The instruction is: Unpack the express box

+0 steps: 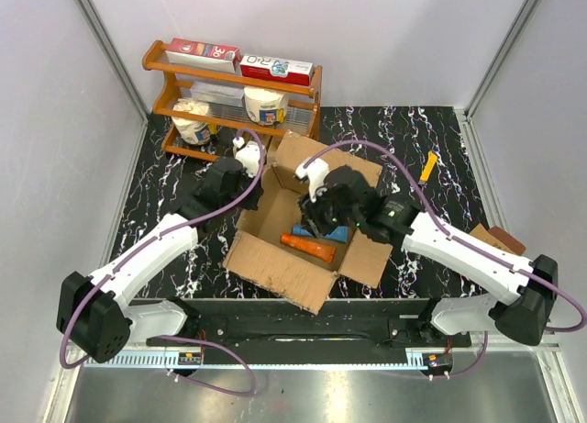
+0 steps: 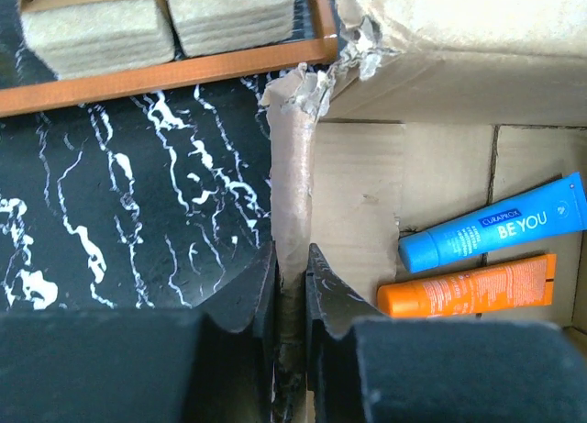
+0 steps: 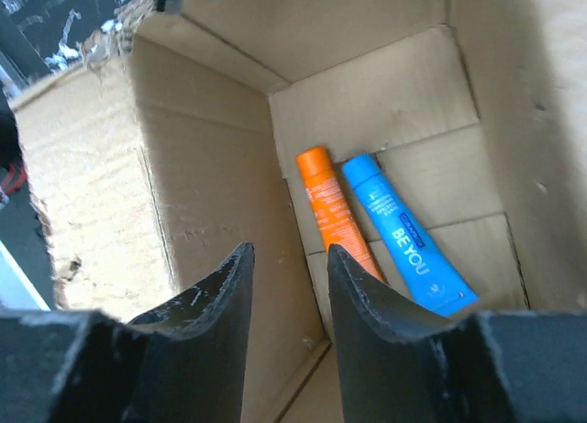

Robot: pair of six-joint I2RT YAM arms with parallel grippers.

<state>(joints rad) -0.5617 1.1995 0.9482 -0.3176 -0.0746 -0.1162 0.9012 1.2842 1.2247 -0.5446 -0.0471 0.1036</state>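
Express box [image 1: 280, 262] sits open mid-table, flaps splayed. L gripper [image 2: 292, 285] is clamped on its left wall, close to a torn corner. Pull hard there and the cardboard rips or slips, and the box skids. R gripper [image 3: 289, 276] hangs inside, jaws part-open, nothing held. Orange tube [image 3: 335, 212] and blue tube [image 3: 399, 230] lie close together, so you could shove one or pinch both. Blue reads "CURAPROX BE YOU"; orange print unreadable.

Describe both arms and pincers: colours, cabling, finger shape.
The left arm and right arm match: white link shells, black joints and wrists, a purple cable looping along each. The left pincer and right pincer have black, scuffed fingers tapering to curved tips.
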